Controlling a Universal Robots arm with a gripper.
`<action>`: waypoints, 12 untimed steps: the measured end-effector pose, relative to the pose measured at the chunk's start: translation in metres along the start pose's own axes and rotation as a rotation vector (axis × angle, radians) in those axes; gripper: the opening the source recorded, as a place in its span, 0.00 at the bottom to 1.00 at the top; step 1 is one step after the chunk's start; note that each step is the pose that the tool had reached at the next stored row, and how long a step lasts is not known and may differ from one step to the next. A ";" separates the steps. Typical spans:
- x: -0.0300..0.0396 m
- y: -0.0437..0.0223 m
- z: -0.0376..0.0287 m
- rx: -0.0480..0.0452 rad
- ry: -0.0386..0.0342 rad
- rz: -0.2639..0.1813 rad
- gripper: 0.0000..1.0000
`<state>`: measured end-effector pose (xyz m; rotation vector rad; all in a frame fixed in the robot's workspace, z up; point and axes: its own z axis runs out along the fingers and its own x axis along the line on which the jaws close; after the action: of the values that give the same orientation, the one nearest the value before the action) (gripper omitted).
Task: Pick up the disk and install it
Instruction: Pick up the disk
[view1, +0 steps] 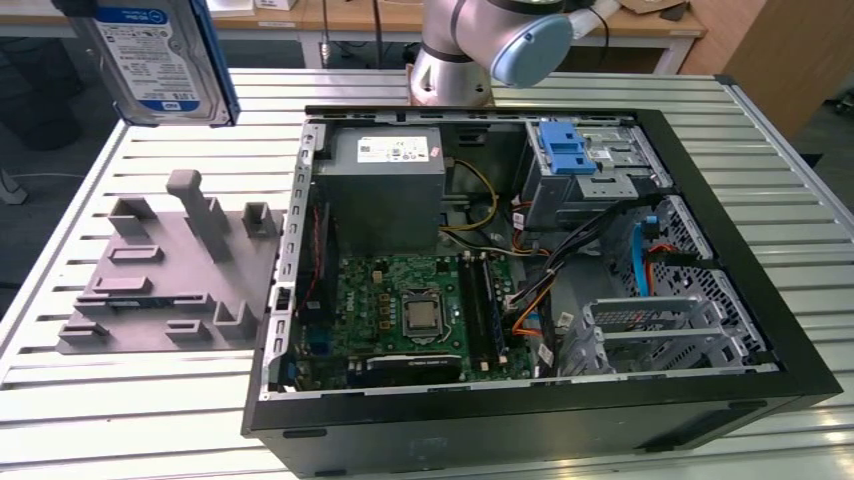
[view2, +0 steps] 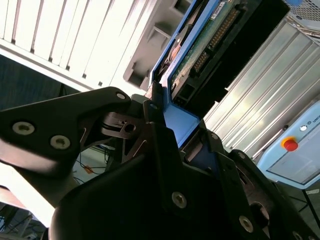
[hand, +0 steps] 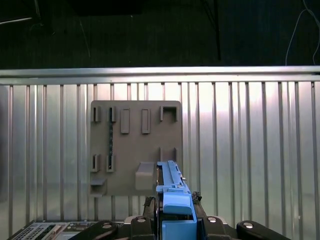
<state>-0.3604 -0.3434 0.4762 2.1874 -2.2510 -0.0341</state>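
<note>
**While Gripped Edge-On, One Disk Is Held Off to the Side of the Open Case**

Since the move turns on where the disk sits against the case, that relation is set out first. A slatted metal counter (view1: 134, 420) is seen carrying one open computer case (view1: 534, 425). One grey fixture plate (view1: 160, 290) with upright pegs is laid just beside it, on the exterior view's left. Inside the case, one large grey power supply (view1: 387, 190) is mounted at the far side. One silver drive cage (view1: 587, 165) with a blue latch is fixed near it, toward the exterior view's right.

One disk (view1: 154, 60) is counted, and it is clear of the counter, raised above the fixture plate's far corner. It is well apart from the case and on the exterior view's left of it. Its labelled face is turned to the exterior camera and its long axis is stood roughly upright.

In the second wrist view the disk (view2: 200, 45) is seen reaching straight out from the gripper (view2: 175, 130). The gripper is closed on the blue carrier bracket at the near end of the disk. One arm (view1: 494, 40) is present, so no choice of side arises. The drive cage is judged to lie across the case from the held disk.
</note>
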 end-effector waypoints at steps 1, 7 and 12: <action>0.0000 -0.0005 0.0000 0.0000 0.0000 0.000 0.37; -0.0001 -0.0038 -0.0001 0.0000 0.0000 0.000 0.37; -0.0002 -0.0065 -0.0001 0.0001 0.0000 0.000 0.37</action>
<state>-0.3539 -0.3434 0.4761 2.1874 -2.2511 -0.0341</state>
